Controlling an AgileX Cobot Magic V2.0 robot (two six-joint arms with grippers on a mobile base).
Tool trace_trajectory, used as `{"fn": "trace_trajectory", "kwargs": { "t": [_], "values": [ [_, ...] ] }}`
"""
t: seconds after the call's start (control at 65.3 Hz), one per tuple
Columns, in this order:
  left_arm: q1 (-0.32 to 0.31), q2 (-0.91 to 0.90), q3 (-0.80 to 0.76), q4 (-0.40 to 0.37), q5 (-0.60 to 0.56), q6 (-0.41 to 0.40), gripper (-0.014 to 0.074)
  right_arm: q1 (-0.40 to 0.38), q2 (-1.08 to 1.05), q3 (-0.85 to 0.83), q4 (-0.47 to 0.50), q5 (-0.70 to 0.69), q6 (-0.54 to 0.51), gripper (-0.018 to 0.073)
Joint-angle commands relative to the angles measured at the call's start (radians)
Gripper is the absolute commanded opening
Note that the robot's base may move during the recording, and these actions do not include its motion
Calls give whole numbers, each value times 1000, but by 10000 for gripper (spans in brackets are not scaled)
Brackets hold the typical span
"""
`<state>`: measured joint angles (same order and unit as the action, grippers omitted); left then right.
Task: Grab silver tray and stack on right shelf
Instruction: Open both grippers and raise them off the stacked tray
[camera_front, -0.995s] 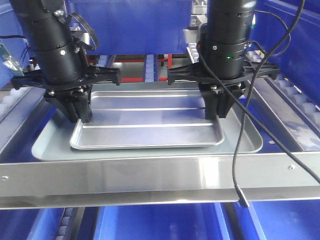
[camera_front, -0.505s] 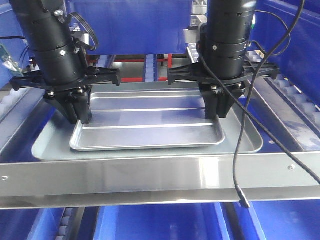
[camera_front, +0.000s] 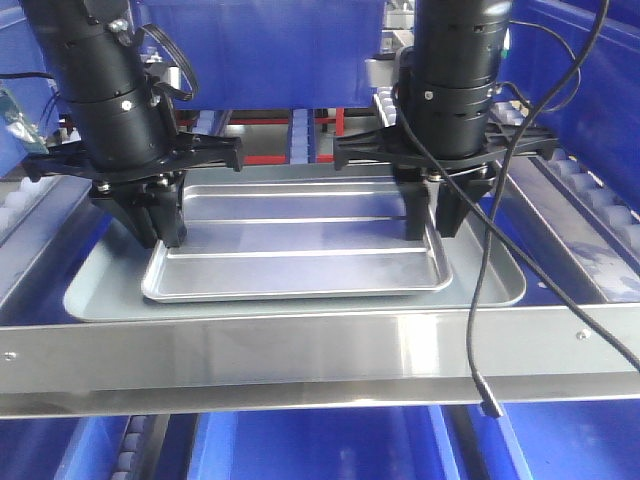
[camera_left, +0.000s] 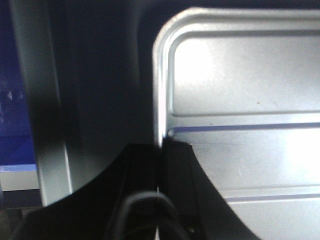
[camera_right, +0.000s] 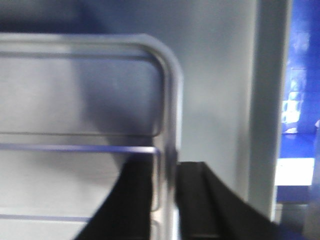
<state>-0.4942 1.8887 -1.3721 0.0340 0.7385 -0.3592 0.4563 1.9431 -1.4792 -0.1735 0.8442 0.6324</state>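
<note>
Nearest, at 6 o'clock of the front view, the broad shiny front bar (camera_front: 300, 350) of the right shelf (camera_front: 590, 262) is seen, with small screws near both ends. Just behind it, a larger silver tray (camera_front: 95, 290) with a wide plain rim is laid on the shelf. Inside this larger tray the silver tray (camera_front: 300, 240) is placed, with its two long ridges running from 9 to 3 o'clock.

At 9 o'clock of the silver tray, the left pincer (camera_front: 152, 222) is lowered onto the left rim. In the left wrist view, the rim (camera_left: 161, 90) is caught between the two dark fingers (camera_left: 142, 170), which are pressed on it from both sides.

At 3 o'clock, the right pincer (camera_front: 432, 215) is found at the right rim. In the right wrist view, one finger (camera_right: 135, 200) is seen inside the rim (camera_right: 172, 150) and the other outside, with narrow gaps visible, so the pincer is slightly spread around the rim.

Farther, at 12 o'clock, a blue bin (camera_front: 270, 50) is standing behind both arms.
</note>
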Motion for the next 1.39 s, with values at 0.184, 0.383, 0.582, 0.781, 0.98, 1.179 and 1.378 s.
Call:
{"fn": "trace_trajectory", "kwargs": {
  "t": [0.184,0.383,0.582,0.781,0.98,1.179,1.378],
  "values": [
    [-34,-53,-38,-52,-60,30,-99,21,-63,-52,83,-133,-9,526],
    [-34,-53,-38,-34,-16,30,-99,21,-63,-52,80,-115,-9,526],
    [-13,-53,-38,-11,43,30,-97,21,-63,-52,37,-83,-9,526],
    [15,-53,-38,-12,83,30,-78,21,-63,-52,29,-71,-9,526],
    [25,-53,-38,-11,92,30,155,21,-63,-52,29,-68,-8,526],
    [25,-53,-38,44,129,30,236,21,-63,-52,29,-56,-8,526],
    [25,-53,-38,58,136,30,236,21,-63,-52,29,-57,-8,521]
  ]
}}
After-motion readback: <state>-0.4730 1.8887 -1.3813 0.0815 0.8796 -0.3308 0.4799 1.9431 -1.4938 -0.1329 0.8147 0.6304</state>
